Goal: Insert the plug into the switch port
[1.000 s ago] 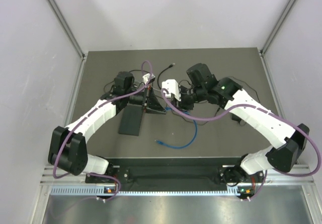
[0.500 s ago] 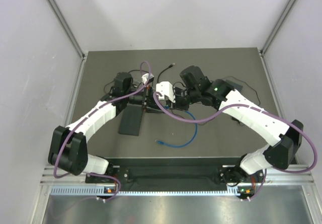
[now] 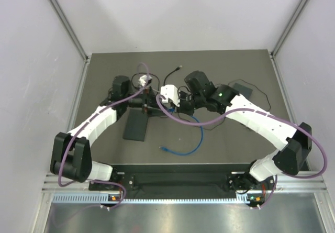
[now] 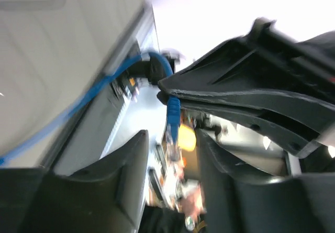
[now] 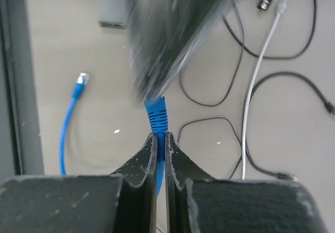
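The blue plug (image 5: 157, 112) hangs between the two grippers above the table, its tip hidden in the right wrist view by a blurred dark shape. My right gripper (image 5: 161, 134) (image 3: 177, 106) is shut on the blue cable just behind the plug's ribbed boot. My left gripper (image 4: 171, 139) (image 3: 147, 101) stands open, its fingers (image 4: 131, 180) apart on either side of the plug (image 4: 173, 110) without touching it. A flat dark box (image 3: 136, 125) (image 5: 112, 5), seemingly the switch, lies on the table just near of the left gripper; its ports do not show.
The blue cable (image 3: 199, 133) loops over the table to a loose second plug (image 3: 165, 148) (image 5: 79, 81). Thin black cables (image 5: 230, 60) and a white cable (image 5: 259, 65) lie behind the grippers. A small dark block (image 3: 242, 89) sits at the right.
The right gripper moved left to the plug and shut on its cable. The left gripper opened off the plug, and its arm drew back slightly to the left.
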